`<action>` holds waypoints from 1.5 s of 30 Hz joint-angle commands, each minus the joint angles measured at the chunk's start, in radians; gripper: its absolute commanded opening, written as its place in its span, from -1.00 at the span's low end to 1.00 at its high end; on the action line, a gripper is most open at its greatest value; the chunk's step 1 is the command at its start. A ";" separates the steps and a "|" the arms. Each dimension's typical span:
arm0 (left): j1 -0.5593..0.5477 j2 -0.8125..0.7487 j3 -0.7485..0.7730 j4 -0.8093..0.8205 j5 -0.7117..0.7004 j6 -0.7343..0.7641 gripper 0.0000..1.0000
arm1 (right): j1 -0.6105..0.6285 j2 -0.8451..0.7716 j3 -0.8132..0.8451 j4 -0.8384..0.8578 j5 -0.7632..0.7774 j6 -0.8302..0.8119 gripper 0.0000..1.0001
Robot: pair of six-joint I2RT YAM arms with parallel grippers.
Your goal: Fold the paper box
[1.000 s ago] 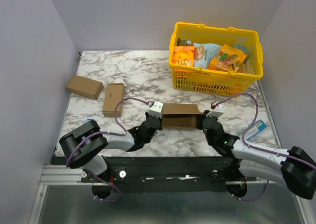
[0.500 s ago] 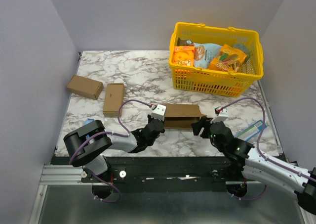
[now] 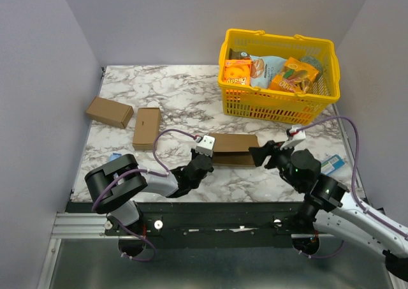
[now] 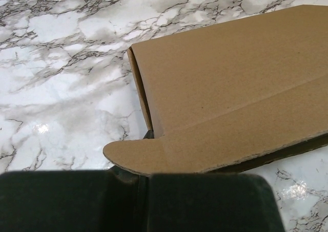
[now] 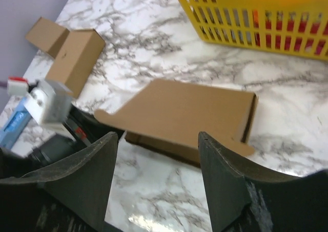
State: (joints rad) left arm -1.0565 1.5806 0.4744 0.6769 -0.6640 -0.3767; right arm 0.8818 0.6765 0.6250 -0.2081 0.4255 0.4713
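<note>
Right claw point(image 5: 156, 138): my two fingers are spread wide with nothing between them, hanging above and just short of the box's right end.
Left claw point(image 4: 146, 180): low at the box's left end, right under its rounded tab; I cannot tell whether it is clenched on the card or only touching it.
Box point(image 5: 189, 111): lies low on the marble table point(image 3: 185, 97) between my two claws, lid panel down, one small tab sticking out at each end, in front of the yellow basket point(image 3: 278, 105).
Step in hand: I judge it is tucking the end tabs in so the lid stays down.
How to do it well: keep the left end pinned so the box cannot slide, bring the right claw in level with the tab, and push along the crease, not down on the lid, which would likely dent.
Change from a second ago: my right claw was against the right end then; now it is drawn back and raised, apart from the card. The lid lies flatter. The left claw is about where it was.
</note>
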 commanded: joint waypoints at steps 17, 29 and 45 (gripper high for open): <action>-0.025 -0.128 -0.049 -0.177 0.050 0.058 0.39 | -0.020 0.790 0.111 0.183 -0.085 0.131 0.28; -0.048 -0.438 -0.144 -0.321 0.342 0.038 0.71 | -0.035 0.879 0.099 0.228 -0.079 0.161 0.29; 0.378 -0.377 0.032 -0.353 0.753 -0.182 0.77 | -0.035 0.727 0.143 0.142 -0.139 0.092 0.54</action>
State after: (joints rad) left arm -0.7418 1.0687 0.4850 0.2890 -0.0895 -0.4919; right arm 0.8490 1.4376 0.7547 0.0265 0.3286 0.5831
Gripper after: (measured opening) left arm 0.916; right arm 0.757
